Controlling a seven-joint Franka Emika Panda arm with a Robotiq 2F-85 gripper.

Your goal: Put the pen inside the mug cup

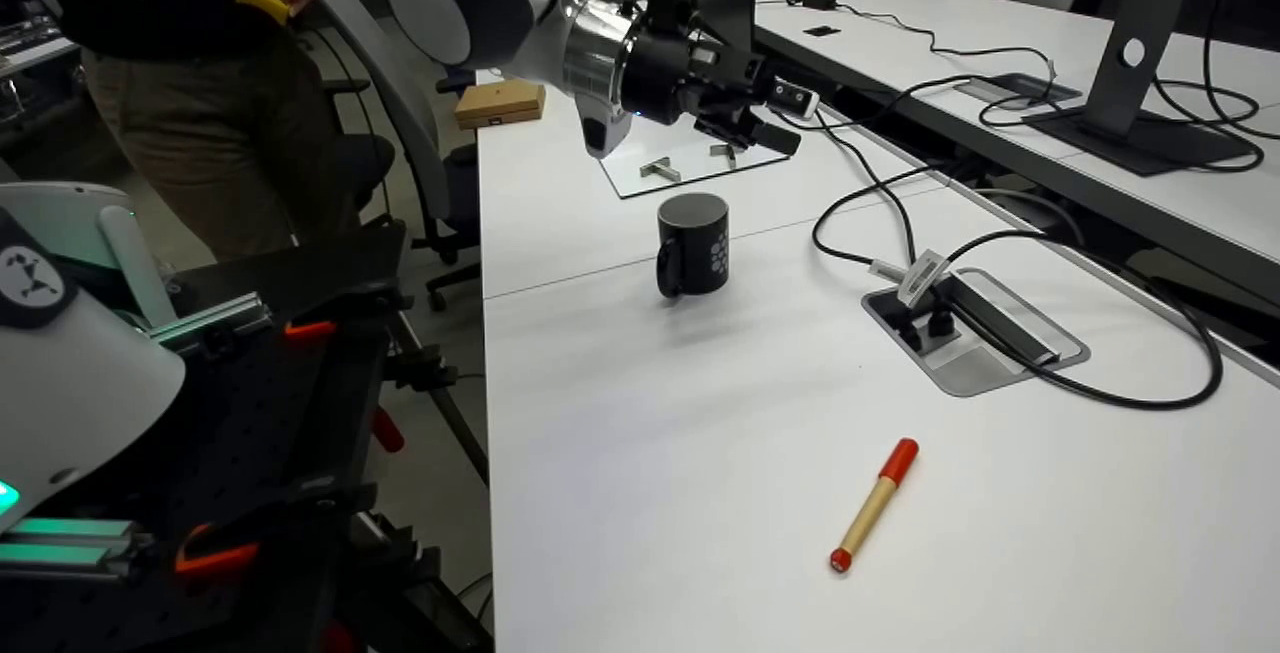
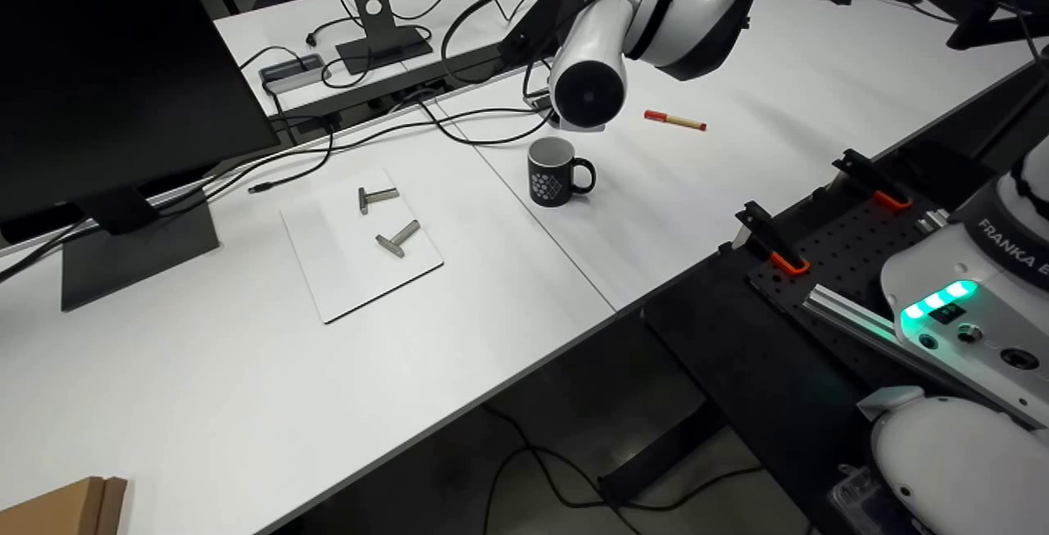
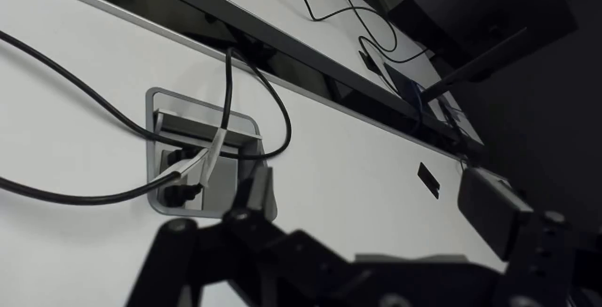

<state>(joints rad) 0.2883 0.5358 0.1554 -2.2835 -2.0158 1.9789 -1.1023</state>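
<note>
Wrist view: hand is gaping, gripping nothing; both exterior views: pen is lying flat, likely wanting a crosswise mid-barrel pinch.

1. The mug is black and cylindrical, with a pale grey inside, a loop handle and light spots on its wall.
2. It stands upright on the table, near the centre of the frame in both exterior views.
3. The pen is slim and straight: tan barrel, long red cap, short red opposite end.
4. It lies flat, apart from the mug; in an exterior view the pen is at lower right, its cap toward the upper right.
5. In an exterior view the pen lies in the upper part, right of centre, cap to the left.
</note>
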